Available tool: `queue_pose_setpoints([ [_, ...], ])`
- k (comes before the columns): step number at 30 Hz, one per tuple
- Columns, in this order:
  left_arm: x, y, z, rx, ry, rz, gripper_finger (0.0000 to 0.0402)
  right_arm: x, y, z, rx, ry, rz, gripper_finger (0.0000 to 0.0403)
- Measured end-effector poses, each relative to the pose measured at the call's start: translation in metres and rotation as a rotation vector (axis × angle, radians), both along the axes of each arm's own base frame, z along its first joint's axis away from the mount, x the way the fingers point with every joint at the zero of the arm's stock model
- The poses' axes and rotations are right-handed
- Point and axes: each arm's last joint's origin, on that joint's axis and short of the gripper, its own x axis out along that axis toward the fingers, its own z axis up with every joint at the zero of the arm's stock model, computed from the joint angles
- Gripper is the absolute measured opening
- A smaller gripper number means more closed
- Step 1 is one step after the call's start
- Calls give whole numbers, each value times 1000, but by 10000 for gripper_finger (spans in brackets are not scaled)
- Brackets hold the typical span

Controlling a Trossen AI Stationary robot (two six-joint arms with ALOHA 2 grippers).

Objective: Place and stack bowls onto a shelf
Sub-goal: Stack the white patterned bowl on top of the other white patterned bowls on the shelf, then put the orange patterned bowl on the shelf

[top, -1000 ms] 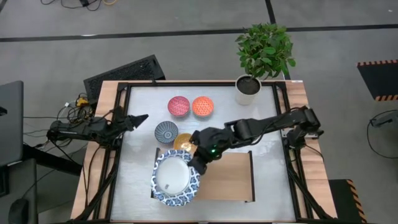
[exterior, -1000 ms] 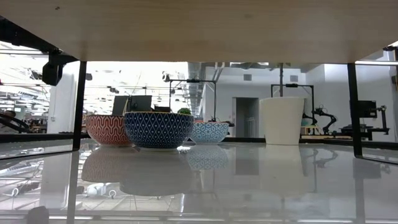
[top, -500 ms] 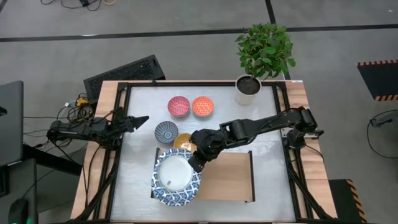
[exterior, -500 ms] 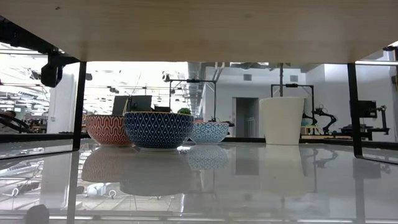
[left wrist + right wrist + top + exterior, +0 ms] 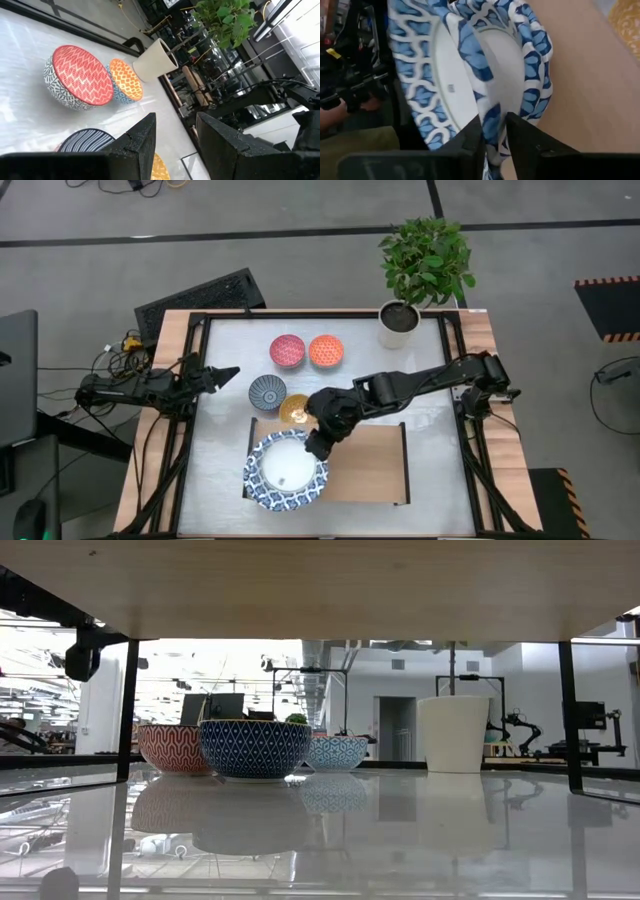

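Two large blue-and-white bowls (image 5: 286, 473) are one above the other at the left end of the light-wood shelf (image 5: 370, 465). The upper one (image 5: 495, 55) is not yet settled in the lower one (image 5: 420, 105). My right gripper (image 5: 315, 445) is at their far-right rim, closed, with one finger on each side of the upper bowl's rim (image 5: 492, 122). Small pink-red (image 5: 287, 350), orange (image 5: 326, 350), dark blue-grey (image 5: 267, 392) and yellow (image 5: 295, 410) bowls stand on the table beyond the shelf. My left gripper (image 5: 225, 373) waits open at the table's left edge. My right gripper comes slanting down from the table's right and far side. One finger (image 5: 470, 140) is inside and the other outside the upper bowl's rim (image 5: 492, 122). They grip it. The bowl is still tilted over the lower bowl.
A white pot (image 5: 398, 323) with a green plant stands at the table's far right. Black frame rails (image 5: 195, 430) run along both sides of the table. A keyboard (image 5: 200, 298) lies beyond the far left corner. In the low view the shelf board (image 5: 320, 590) spans overhead.
The upper large bowl hung tilted at my right gripper a second ago. It is still tilted over the lower bowl and has shifted slightly toward the table's right. My right gripper has stayed at the rim.
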Motion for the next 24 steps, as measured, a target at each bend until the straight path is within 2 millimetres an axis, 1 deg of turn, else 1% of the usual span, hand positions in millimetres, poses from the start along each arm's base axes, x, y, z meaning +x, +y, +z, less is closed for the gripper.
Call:
queue_pose_setpoints([
  [8, 0, 0, 0, 2, 1, 0, 128, 0, -1, 0, 17, 7, -18, 178],
  [11, 0, 0, 0, 2, 1, 0, 128, 1, -5, 1, 32, 12, -39, 189],
  [14, 0, 0, 0, 1, 0, 0, 128, -7, -12, 14, 37, -15, -55, 189],
  [16, 0, 0, 0, 1, 0, 0, 128, -13, -17, 27, 42, -56, -66, 186],
  [19, 0, 0, 0, 2, 0, 1, 128, -19, -20, 35, 10, -82, -98, 178],
  [21, 0, 0, 0, 1, 0, 1, 128, -24, -17, 35, -16, -69, -109, 168],
  [24, 0, 0, 0, 2, 3, -2, 128, -26, -7, 36, -24, -79, -94, 145],
])
